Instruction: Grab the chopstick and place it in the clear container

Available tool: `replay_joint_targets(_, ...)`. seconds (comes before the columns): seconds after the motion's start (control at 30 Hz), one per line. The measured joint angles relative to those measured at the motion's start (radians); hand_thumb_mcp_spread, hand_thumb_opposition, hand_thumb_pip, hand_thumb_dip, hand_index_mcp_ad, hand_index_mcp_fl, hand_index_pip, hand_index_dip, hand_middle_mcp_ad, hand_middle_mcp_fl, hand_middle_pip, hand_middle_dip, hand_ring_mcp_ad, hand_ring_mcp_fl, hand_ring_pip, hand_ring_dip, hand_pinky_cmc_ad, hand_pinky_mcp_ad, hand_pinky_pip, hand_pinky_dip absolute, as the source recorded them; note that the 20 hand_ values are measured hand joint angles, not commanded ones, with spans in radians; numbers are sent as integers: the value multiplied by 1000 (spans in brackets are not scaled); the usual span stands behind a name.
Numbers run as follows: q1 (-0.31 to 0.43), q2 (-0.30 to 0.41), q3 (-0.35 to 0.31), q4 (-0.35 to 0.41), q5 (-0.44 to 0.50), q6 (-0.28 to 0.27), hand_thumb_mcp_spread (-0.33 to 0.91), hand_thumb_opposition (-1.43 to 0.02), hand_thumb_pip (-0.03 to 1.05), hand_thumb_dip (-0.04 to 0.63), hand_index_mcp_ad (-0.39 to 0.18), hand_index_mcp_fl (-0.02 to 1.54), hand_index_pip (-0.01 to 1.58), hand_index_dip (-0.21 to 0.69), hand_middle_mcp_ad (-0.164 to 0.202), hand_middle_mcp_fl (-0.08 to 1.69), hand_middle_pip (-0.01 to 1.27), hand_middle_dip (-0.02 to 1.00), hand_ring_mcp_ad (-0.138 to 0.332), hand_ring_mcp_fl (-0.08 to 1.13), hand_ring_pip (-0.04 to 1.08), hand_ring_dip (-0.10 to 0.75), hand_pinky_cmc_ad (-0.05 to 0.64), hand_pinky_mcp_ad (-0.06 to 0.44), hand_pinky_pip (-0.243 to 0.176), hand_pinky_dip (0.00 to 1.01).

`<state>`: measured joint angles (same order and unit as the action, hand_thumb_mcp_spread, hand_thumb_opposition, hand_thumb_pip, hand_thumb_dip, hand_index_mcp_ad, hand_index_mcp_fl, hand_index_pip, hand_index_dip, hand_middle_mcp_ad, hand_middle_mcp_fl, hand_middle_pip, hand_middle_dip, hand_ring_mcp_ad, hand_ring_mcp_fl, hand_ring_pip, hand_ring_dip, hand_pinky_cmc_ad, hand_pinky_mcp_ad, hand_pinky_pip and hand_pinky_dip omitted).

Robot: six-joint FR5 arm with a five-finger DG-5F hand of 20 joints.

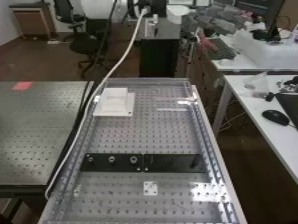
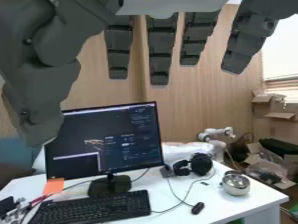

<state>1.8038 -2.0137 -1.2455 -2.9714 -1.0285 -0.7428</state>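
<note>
In the wrist view the hand hangs with its fingers straight and spread apart, the thumb off to one side and nothing between them. A pale, square, box-like holder stands on the perforated bench in the high view, towards the far end on the left. To its right a thin whitish strip lies crosswise near the rail; whether it is the chopstick, I cannot tell. The hand is well away from the bench top.
Black plates with round fittings cross the bench's middle. A pale cable runs along its left side, and raised rails border it. A white desk with a mouse stands at right. The wrist view faces a monitor and a keyboard.
</note>
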Motion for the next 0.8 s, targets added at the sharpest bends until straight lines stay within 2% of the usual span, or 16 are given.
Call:
replay_joint_targets(0.37,-4,-8,10,3,-16,-1,288,-691,480,99,-178,274,54,278,56,246,115,328,101,3,103,216,367,298,-61,176)
replay_joint_targets(0.8,-6,4,-12,22,-34,-2,288,-695,478,99,-176,274,54,278,56,246,117,328,98,3,105,216,367,298,-61,176)
